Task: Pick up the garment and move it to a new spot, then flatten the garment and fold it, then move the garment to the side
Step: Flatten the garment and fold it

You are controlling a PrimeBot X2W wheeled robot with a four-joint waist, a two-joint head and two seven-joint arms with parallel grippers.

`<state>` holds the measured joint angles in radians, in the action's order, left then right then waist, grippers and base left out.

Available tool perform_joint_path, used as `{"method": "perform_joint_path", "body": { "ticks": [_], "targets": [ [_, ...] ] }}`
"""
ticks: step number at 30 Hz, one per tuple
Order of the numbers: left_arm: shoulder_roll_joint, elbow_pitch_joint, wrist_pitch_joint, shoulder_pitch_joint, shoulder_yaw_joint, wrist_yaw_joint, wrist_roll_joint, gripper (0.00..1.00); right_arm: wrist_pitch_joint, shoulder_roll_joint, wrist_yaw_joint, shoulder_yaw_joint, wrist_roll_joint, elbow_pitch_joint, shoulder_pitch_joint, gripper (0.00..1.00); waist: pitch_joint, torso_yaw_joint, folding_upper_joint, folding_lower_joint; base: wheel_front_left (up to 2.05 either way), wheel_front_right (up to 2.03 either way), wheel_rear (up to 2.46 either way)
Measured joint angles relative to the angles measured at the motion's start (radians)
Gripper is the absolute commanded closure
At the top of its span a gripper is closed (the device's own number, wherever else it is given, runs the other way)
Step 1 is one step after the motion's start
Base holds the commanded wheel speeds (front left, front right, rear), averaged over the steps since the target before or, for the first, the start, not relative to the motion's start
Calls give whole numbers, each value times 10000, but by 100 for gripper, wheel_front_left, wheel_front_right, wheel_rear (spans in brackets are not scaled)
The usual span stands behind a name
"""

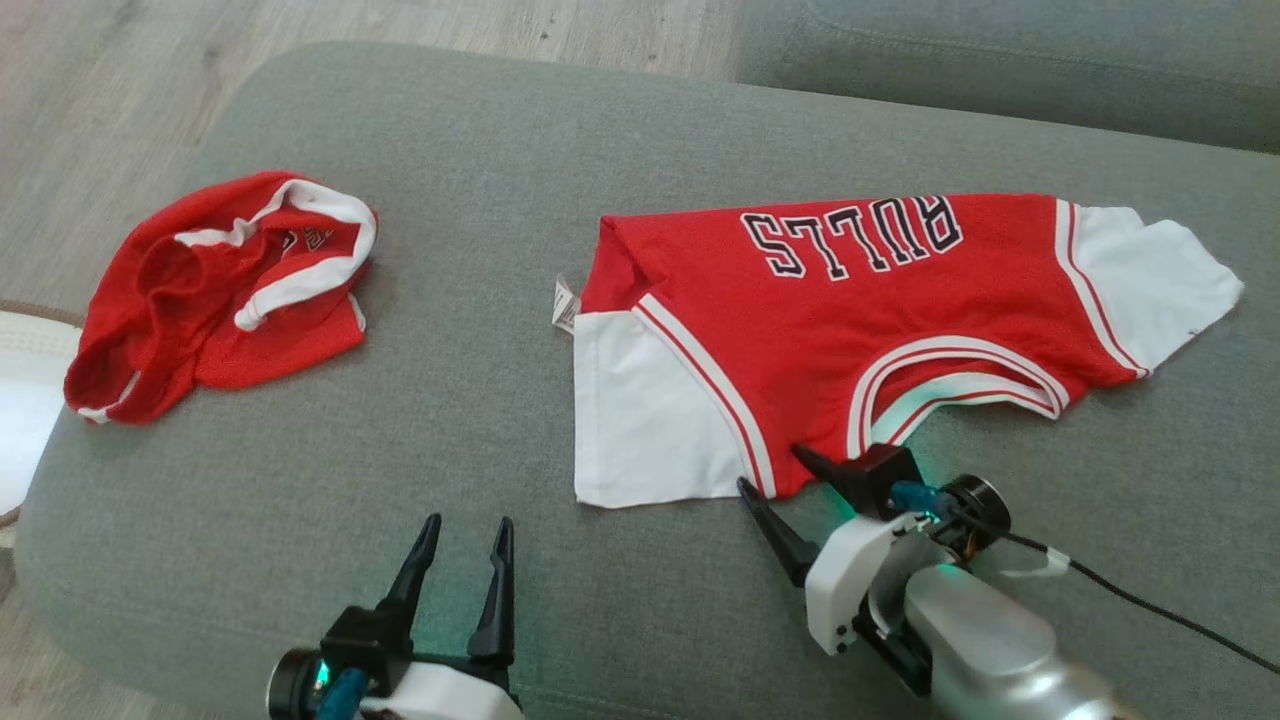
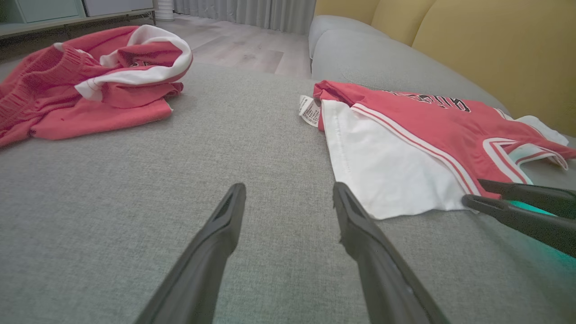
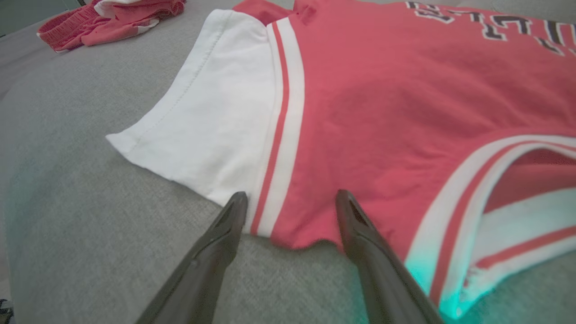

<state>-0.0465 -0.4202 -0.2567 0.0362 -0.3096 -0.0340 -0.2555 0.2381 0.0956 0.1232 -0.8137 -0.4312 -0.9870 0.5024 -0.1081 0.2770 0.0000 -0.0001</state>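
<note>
Head view: a grey fabric sofa seat (image 1: 480, 150) carries the flat red-and-white basketball jersey (image 1: 850, 300) on its right half. Angled left, the right tool (image 1: 770, 468) gapes empty at the jersey's near edge; the left tool (image 1: 468, 522) points forward, fingers apart, at the front edge.

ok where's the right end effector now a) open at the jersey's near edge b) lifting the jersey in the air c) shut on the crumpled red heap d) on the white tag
a: the right end effector is open, its fingers spread at the near edge of the jersey, which lies flat
</note>
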Motion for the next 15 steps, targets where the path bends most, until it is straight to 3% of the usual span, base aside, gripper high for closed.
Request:
{"method": "perform_joint_path", "body": {
  "ticks": [6, 7, 9, 15],
  "targets": [
    [0, 8, 0, 1, -21, 0, -2, 0, 130, -198, 0, -146, 117, -529, 313, 0, -93, 34, 0, 0, 0, 0, 0],
    [0, 10, 0, 1, -29, 0, -2, 0, 142, -201, 0, -199, 123, -616, 360, 5, -96, 31, 0, 0, 0, 0, 0],
    [0, 15, 0, 1, -54, 2, -4, 0, 165, -219, 2, -244, 165, -803, 440, 97, -97, 23, 0, 0, 0, 0, 0],
    [0, 17, 0, 2, -52, 48, -77, 0, 263, -169, 33, -215, 303, -1308, 673, 100, -101, -75, 0, 0, 0, 0, 0]
  ]
}}
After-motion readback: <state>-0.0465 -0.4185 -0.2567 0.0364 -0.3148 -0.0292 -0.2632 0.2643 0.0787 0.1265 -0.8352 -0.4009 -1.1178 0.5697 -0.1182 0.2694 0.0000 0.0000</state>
